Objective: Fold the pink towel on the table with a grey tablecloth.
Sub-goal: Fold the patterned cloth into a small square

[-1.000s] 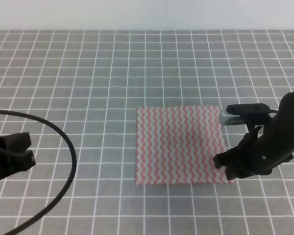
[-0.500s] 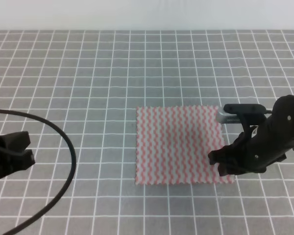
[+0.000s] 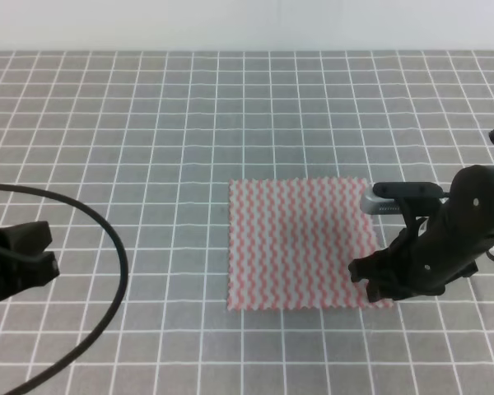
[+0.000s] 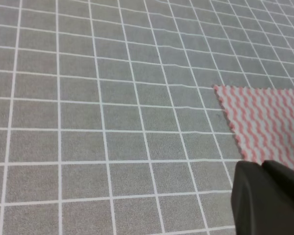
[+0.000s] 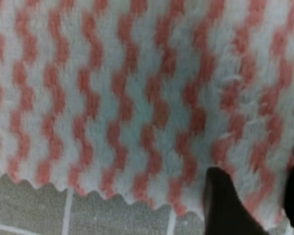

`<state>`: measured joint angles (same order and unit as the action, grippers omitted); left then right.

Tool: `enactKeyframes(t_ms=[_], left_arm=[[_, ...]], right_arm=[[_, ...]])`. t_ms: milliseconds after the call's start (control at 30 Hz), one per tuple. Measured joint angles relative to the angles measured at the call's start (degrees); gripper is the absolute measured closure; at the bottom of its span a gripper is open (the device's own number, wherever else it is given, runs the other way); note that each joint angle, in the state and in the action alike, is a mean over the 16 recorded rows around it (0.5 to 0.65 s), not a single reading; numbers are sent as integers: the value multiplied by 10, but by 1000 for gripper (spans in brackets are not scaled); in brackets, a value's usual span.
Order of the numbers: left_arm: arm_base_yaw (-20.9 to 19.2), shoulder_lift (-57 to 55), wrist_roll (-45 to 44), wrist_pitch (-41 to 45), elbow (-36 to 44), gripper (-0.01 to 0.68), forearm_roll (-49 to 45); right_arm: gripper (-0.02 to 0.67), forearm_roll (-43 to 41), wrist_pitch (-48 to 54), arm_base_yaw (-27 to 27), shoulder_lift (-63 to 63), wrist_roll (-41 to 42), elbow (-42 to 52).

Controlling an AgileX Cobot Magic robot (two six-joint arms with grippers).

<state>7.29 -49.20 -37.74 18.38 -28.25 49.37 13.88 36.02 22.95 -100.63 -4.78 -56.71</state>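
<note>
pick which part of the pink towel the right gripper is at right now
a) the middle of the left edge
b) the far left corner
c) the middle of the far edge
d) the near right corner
d: in the high view the right gripper sits over the near right corner of the pink towel, and the right wrist view shows its fingertips at the serrated edge.

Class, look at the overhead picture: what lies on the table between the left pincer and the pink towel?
In the exterior high view, only a black cable arcs across the grey tablecloth between the left pincer and the pink towel.
</note>
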Motion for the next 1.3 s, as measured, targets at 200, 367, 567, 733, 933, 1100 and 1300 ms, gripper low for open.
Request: enactKeyframes(t_ms=[200,367,567,733,933,1100,1300], left_arm=[[0,0,-6,10,0,675,6],[0,0,-17,19,0,675,14],[0,-10,-57,44,0,673,21],[3,-42,-129,96,-8,641,29],[41,-105,-245,149,-47,546,35],[93,-173,-305,150,-100,446,17],[173,-256,-312,105,-166,366,-42]], right_arm=[[513,1,12,0,-4,4,-13],[598,1,40,0,-5,17,-42],[664,2,80,0,-3,36,-92],[664,1,97,0,-3,57,-128],[665,0,97,0,-3,79,-148],[665,0,86,0,-3,94,-153],[664,0,70,-2,-5,101,-153]])
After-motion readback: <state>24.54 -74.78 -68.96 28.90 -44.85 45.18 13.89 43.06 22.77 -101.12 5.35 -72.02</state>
